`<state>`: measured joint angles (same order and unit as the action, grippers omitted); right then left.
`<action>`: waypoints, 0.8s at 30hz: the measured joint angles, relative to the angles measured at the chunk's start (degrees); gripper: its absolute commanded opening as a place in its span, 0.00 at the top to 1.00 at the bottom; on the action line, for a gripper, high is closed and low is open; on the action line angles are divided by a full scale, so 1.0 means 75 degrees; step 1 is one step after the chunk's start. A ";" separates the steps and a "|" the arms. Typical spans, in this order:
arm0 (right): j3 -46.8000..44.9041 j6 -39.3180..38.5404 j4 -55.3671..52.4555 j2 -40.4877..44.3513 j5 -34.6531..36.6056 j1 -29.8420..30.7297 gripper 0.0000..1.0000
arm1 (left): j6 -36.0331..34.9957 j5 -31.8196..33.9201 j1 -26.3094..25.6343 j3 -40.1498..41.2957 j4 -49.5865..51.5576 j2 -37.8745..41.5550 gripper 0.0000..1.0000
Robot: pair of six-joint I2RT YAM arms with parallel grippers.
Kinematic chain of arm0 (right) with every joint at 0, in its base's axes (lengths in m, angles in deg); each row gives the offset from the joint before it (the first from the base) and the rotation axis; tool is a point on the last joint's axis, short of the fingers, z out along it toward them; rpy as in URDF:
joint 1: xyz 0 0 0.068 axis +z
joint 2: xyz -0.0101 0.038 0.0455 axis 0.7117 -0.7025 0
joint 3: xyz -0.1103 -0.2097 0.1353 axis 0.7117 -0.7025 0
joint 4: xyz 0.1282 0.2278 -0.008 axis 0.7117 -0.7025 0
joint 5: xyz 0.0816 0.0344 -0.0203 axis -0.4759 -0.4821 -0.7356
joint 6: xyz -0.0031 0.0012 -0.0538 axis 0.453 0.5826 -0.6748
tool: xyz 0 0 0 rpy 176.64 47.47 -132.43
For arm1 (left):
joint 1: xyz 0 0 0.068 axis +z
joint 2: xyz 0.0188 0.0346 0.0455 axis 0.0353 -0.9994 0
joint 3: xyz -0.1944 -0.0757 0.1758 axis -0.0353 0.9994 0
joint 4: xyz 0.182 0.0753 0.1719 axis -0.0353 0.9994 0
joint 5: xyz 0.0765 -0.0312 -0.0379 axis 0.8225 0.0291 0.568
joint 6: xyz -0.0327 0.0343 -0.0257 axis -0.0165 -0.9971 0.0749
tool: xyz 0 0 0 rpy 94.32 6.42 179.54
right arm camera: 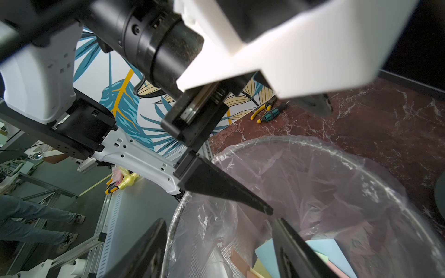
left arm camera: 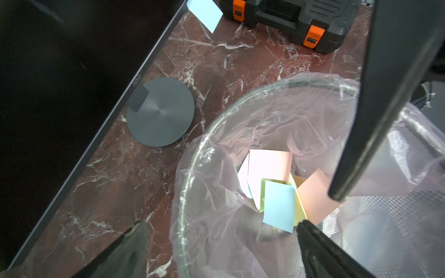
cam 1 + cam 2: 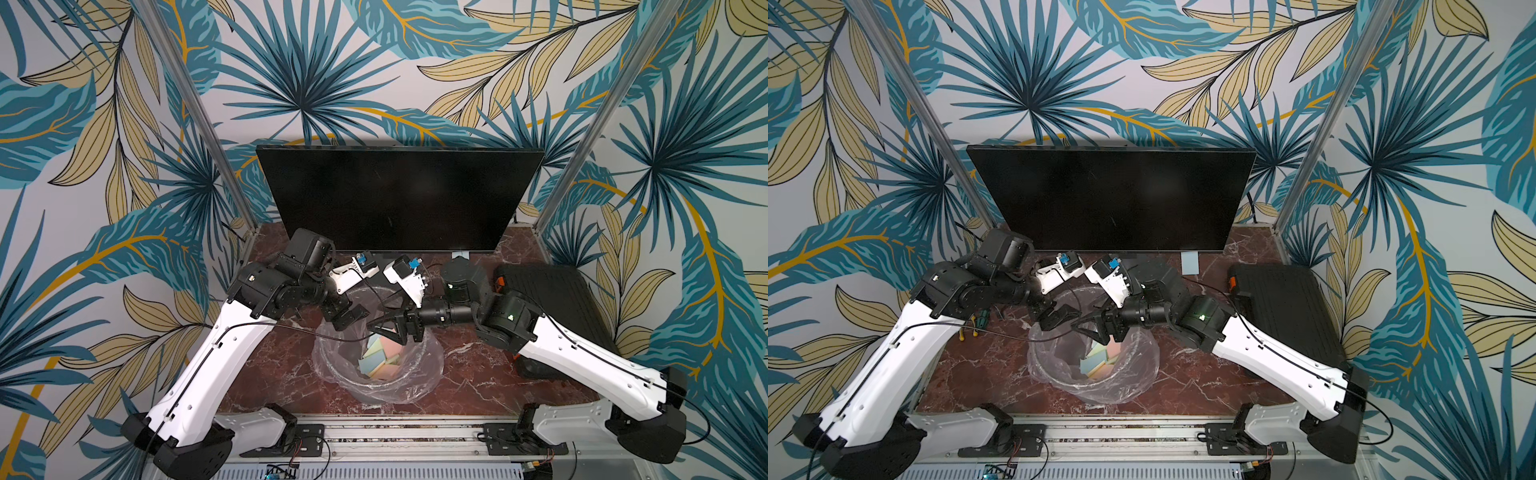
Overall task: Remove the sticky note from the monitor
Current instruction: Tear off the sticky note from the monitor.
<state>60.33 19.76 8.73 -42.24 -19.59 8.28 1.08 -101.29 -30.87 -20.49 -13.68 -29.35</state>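
The monitor [image 3: 399, 195] [image 3: 1113, 199] [image 2: 60, 84] stands dark at the back on its round grey base [image 2: 163, 113]. A light blue sticky note [image 3: 1190, 262] [image 3: 460, 254] [image 2: 204, 14] hangs from its lower edge near the right corner. Both grippers hover over a lined bin in the middle, well in front of the note. My left gripper [image 3: 347, 316] [image 3: 1059, 316] [image 2: 221, 223] is open and empty. My right gripper [image 3: 386, 330] [image 3: 1094, 326] [image 1: 220, 220] is also open, with nothing between its fingers.
The mesh bin [image 3: 432, 365] [image 3: 1142, 365] [image 2: 192, 173] [image 1: 361, 168] with a clear liner holds several coloured notes [image 3: 380, 357] [image 2: 279, 202]. A black ribbed case [image 3: 557, 299] [image 3: 1287, 307] [image 2: 284, 19] with orange latches lies at the right. Pliers [image 3: 971, 328] [image 1: 267, 110] lie at the left.
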 measured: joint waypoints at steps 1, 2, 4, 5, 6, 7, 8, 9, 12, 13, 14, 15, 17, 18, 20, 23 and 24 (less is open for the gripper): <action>0.0000 0.0000 -0.0044 0.0070 0.0108 -0.0032 0.27 | 0.0000 0.0099 0.0009 0.0003 -0.0035 0.0000 0.01; 0.0000 0.0000 -0.0082 0.0137 0.0192 -0.0082 0.27 | 0.0003 0.0195 0.0032 0.0003 -0.0082 0.0000 0.01; -0.0006 0.0038 -0.0146 0.0294 0.0373 -0.0251 0.27 | 0.0006 0.0297 0.0134 0.0029 -0.0157 0.0000 0.02; -0.0023 0.0096 -0.0157 0.0367 0.0431 -0.0373 0.27 | 0.0020 0.0323 0.0245 0.0052 -0.0181 -0.0003 0.03; -0.0070 0.0178 -0.0160 0.0452 0.0507 -0.0539 0.27 | 0.0032 0.0329 0.0370 0.0076 -0.0204 -0.0009 0.03; -0.0140 0.0268 -0.0160 0.0527 0.0542 -0.0737 0.27 | 0.0055 0.0338 0.0525 0.0096 -0.0224 -0.0023 0.04; -0.0245 0.0408 -0.0157 0.0609 0.0597 -0.0991 0.27 | 0.0079 0.0347 0.0650 0.0125 -0.0259 -0.0041 0.04; -0.0358 0.0542 -0.0157 0.0673 0.0656 -0.1241 0.27 | 0.0087 0.0373 0.0740 0.0175 -0.0306 -0.0058 0.04; -0.0726 0.0941 -0.0163 0.0822 0.0793 -0.1953 0.28 | 0.0140 0.0440 0.0860 0.0344 -0.0361 -0.0119 0.04; -0.0848 0.1055 -0.0163 0.0868 0.0822 -0.2139 0.28 | 0.0152 0.0434 0.0860 0.0402 -0.0364 -0.0140 0.05; -0.0947 0.1145 -0.0169 0.0915 0.0845 -0.2276 0.29 | 0.0166 0.0425 0.0860 0.0455 -0.0364 -0.0152 0.05; -0.1037 0.1224 -0.0175 0.0976 0.0874 -0.2401 0.29 | 0.0181 0.0405 0.0860 0.0498 -0.0358 -0.0160 0.05; -0.1142 0.1332 -0.0207 0.1116 0.0965 -0.2579 0.28 | 0.0227 0.0356 0.0860 0.0554 -0.0347 -0.0163 0.06; -0.1163 0.1378 -0.0227 0.1198 0.1035 -0.2652 0.28 | 0.0254 0.0341 0.0860 0.0577 -0.0350 -0.0163 0.07; -0.1212 0.1478 -0.0230 0.1413 0.1195 -0.2806 0.28 | 0.0286 0.0344 0.0860 0.0624 -0.0358 -0.0163 0.09; -0.1364 0.1673 -0.0236 0.1781 0.1585 -0.3101 0.28 | 0.0332 0.0402 0.0860 0.0764 -0.0391 -0.0169 0.13; -0.1451 0.1757 -0.0242 0.1886 0.1719 -0.3206 0.28 | 0.0356 0.0440 0.0860 0.0810 -0.0396 -0.0181 0.14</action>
<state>49.45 32.94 6.92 -28.10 -6.70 -15.76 3.75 -97.99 -24.42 -14.41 -16.65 -30.70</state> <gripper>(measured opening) 0.717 0.876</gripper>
